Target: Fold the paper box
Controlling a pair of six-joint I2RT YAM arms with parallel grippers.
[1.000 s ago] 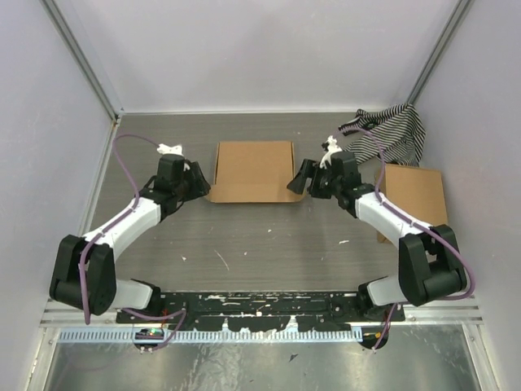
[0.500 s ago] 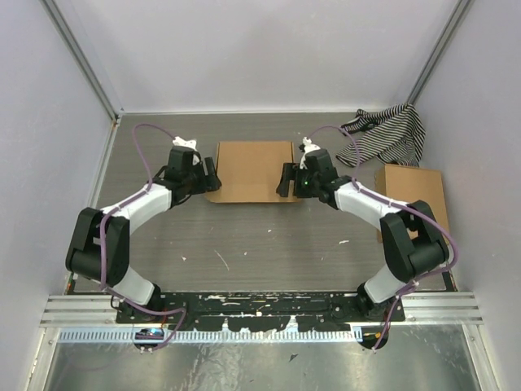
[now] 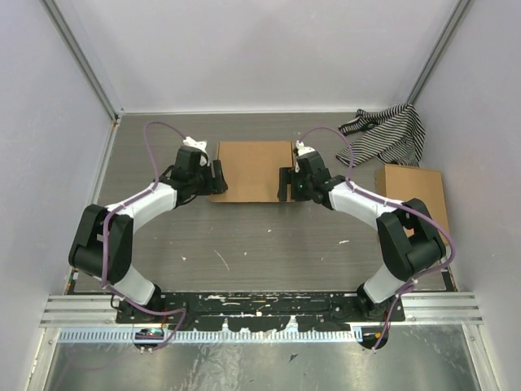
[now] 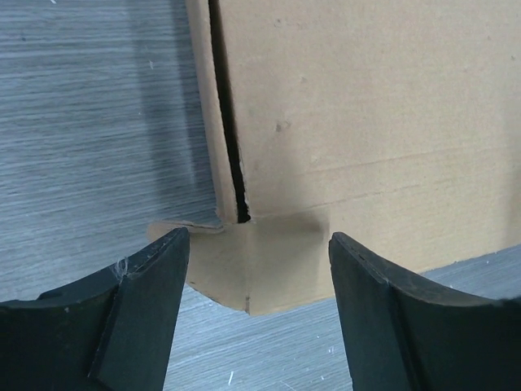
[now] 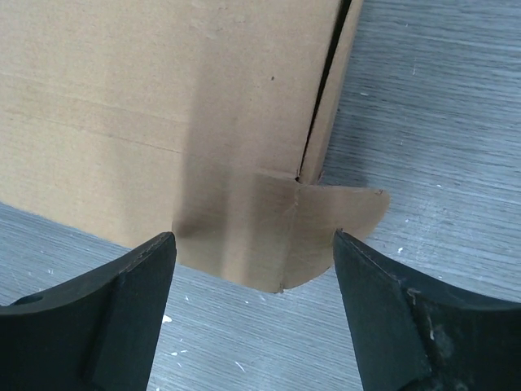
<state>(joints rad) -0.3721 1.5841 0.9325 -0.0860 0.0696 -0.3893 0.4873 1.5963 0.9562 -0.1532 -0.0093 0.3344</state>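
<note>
Wide open and empty, your left gripper [image 4: 256, 244] and right gripper [image 5: 254, 240] straddle corner tabs of the paper box [image 3: 254, 169]. The wrist views show its slits best.

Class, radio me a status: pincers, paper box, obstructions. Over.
Left pincer open, at near-left corner of the paper box. Right pincer open, at near-right corner. Box lying flat, not gripped. Nothing in the way.

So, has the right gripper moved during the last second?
Yes. The right gripper came leftward in the top view, up to the right edge of the paper box.
</note>
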